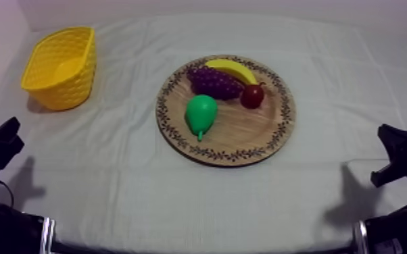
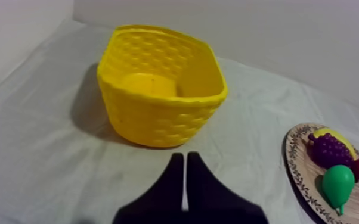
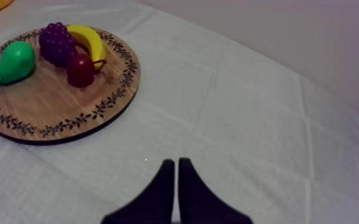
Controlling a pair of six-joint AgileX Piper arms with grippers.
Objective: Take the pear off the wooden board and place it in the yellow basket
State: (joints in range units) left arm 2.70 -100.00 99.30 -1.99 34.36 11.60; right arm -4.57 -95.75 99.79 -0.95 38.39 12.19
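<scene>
Cloth: grey-white and faintly creased, covering the whole surface (image 1: 355,101) back to the pale wall behind.
Far left: a yellow basket (image 1: 64,91) with woven-pattern walls stands upright on the cloth, opening upward, its shadow falling at its left foot.
Middle, slightly right: a round wooden board (image 1: 220,152) with a dark leaf-patterned rim lies flat on the cloth.
Spacing: basket and board are well apart, with a stretch of cloth between them.
Near edge: soft dark shadows on the cloth at left and right.

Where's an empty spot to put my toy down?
Bare cloth lies between the yellow basket and the wooden board, and on the board's other side. The board's near part is free; the pear lies in the middle, and grapes, banana and small red fruit crowd the far part.
</scene>
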